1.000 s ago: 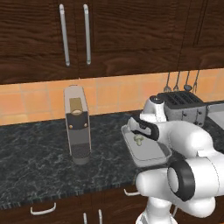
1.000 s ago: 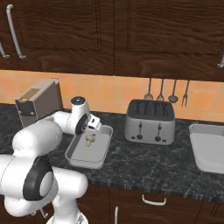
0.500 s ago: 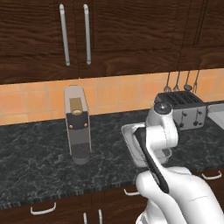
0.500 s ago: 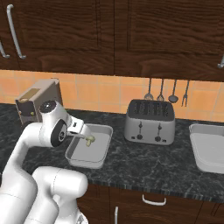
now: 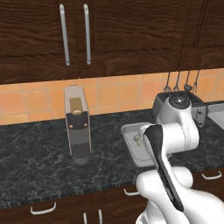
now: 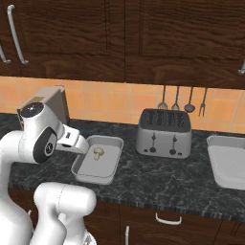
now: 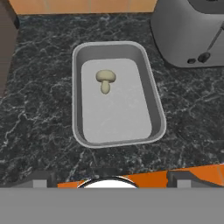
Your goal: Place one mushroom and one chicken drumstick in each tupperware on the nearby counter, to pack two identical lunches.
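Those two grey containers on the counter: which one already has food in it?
The tupperware left of the toaster, under the arm, holds one mushroom. The other tupperware, right of the toaster, looks empty in what shows of it.

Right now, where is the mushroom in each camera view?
Left base view: mushroom right of centre, in the tupperware, beside the arm.
Right base view: left of centre, in that container's far end.
Hand view: upper middle.
Shared landmark: the toaster next to the container.
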You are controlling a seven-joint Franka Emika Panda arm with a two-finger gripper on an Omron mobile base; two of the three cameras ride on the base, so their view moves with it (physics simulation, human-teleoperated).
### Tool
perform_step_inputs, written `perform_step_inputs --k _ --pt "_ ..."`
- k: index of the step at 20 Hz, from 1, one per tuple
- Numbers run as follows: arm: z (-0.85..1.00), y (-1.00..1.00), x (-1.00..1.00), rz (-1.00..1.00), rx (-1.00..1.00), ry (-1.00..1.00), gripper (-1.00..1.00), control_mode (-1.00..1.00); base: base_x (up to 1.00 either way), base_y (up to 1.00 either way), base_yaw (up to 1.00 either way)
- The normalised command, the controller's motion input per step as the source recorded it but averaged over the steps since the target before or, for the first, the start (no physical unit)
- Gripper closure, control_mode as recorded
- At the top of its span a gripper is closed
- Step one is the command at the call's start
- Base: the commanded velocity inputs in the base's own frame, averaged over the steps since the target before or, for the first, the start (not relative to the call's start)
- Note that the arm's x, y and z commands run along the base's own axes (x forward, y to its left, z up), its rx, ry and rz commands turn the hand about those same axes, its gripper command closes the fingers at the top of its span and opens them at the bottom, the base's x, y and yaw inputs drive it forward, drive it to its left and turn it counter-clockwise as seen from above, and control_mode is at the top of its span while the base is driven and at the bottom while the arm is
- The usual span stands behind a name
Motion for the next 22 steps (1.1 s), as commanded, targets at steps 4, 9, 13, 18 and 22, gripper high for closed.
perform_step_inputs --k 4,9,13,18,22 --pt "-0.54 -0.01 -0.38 0.03 0.01 -0.04 -1.0 -1.0 0.0 0.0 0.0" --pt "-0.04 0.0 0.0 0.0 0.01 0.0 -1.0 -1.0 0.0 0.0 0.0" --pt "-0.08 -0.05 -0.36 -0.02 0.03 -0.03 -1.0 -1.0 0.0 0.0 0.0" --pt "0.0 0.0 0.0 0.0 0.0 0.0 -1.0 1.0 -1.0 -0.41 -0.18" --pt "0.0 0.0 0.0 0.0 0.0 0.0 -1.0 1.0 -1.0 -0.54 -0.24"
